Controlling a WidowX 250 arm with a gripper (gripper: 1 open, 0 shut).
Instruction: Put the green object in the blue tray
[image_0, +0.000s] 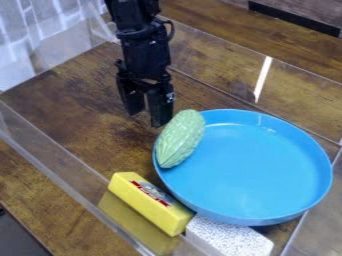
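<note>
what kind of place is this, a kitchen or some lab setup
Probably a lab test rig, not a kitchen: a wooden table walled in by clear plastic panels, a black robot gripper over it, and toy-like props, a green object resting on a blue tray.

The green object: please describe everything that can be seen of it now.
The green object is a pale green oval with pointed ends and a bumpy, ridged skin. It lies tilted across the left rim of the blue tray, its upper part over the rim and its lower end inside the tray. Nothing grips it: the gripper hangs just up and left of it, apart.
</note>
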